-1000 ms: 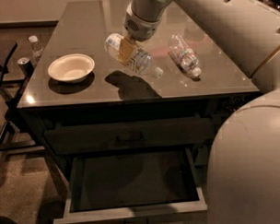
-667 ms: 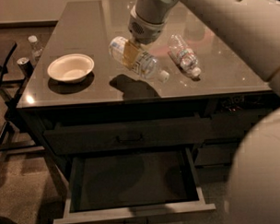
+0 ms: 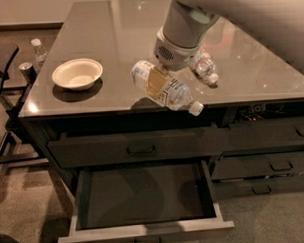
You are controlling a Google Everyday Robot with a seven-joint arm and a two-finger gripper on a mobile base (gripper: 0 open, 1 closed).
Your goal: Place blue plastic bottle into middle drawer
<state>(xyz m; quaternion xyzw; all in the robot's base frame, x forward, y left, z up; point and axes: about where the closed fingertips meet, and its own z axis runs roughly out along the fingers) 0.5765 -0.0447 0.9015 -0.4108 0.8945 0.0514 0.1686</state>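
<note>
Camera view, one entry per item as we find it.

Item one: the gripper [image 3: 155, 82], at the end of a pale grey arm [image 3: 181, 30] that comes in from the upper right. We find it hanging over the table top, just back from the front edge, its fingers closed round the bottle's middle, one tan pad [image 3: 154, 83] lying across the label.

Item two: the blue plastic bottle [image 3: 178, 96], held clear of the table top. We record it tilted, base up and to the left, white cap low and to the right, still over the table near its front edge, not yet above the open drawer.

Item three: the middle drawer [image 3: 146, 230], pulled far out, dark interior with nothing in it that we can see, small loop handle on its grey front.

Item four: the top drawer [image 3: 140, 150], shut, with a black handle.

Item five: a white bowl [image 3: 78, 73] on the table's left part, well apart from the gripper.

Item six: a second clear bottle [image 3: 205, 67], lying on its side on the table just behind the arm.

Item seven: narrower drawers [image 3: 278, 164] at the right, shut.
</note>
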